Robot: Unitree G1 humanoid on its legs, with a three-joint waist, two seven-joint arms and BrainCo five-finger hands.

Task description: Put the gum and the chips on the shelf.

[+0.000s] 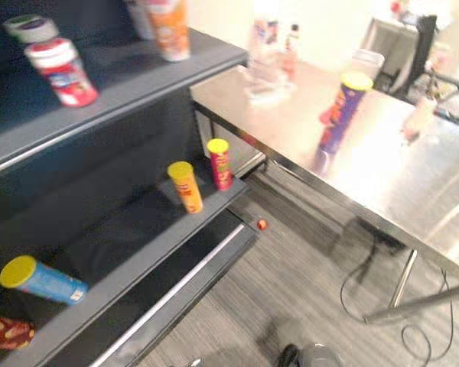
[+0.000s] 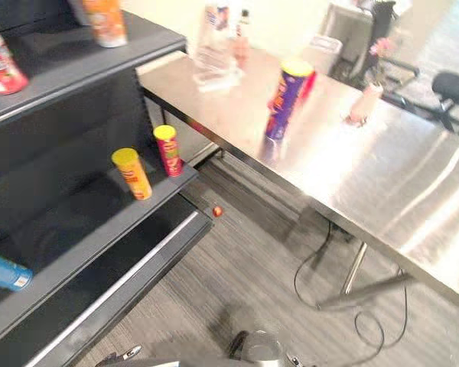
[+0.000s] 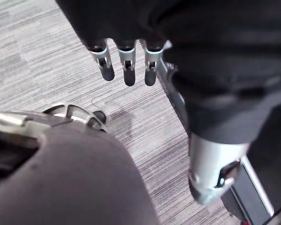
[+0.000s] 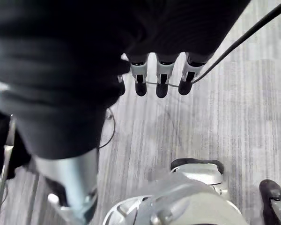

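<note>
On the glossy steel desk (image 1: pixel 382 176): one purple cylindrical chips can (image 1: pixel 340 111), yellow-lidded, upright. On the dark matte shelf (image 1: pixel 138 69), top board: one red gum jar (image 1: pixel 60 65), pale cap, tilted; one orange can (image 1: pixel 168 29), top cut off. Middle board: two slim cans, yellow can (image 1: pixel 185 186) and red can (image 1: pixel 219 163), upright. Same board: one blue tube (image 1: pixel 42 280) upright; a red patterned packet (image 1: pixel 6 332), cut off at the edge. Small orange ball (image 1: pixel 262 224) on the grey striped floor (image 1: pixel 291 275). Left hand (image 3: pixel 126 68) and right hand (image 4: pixel 161 77) slack, fingers straight, apart, holding nothing.

This looks like a lab: snack-stocked shelf (image 1: pixel 130 248) (shop-style), steel table (image 2: pixel 382 176), office chair (image 2: pixel 451 84).
</note>
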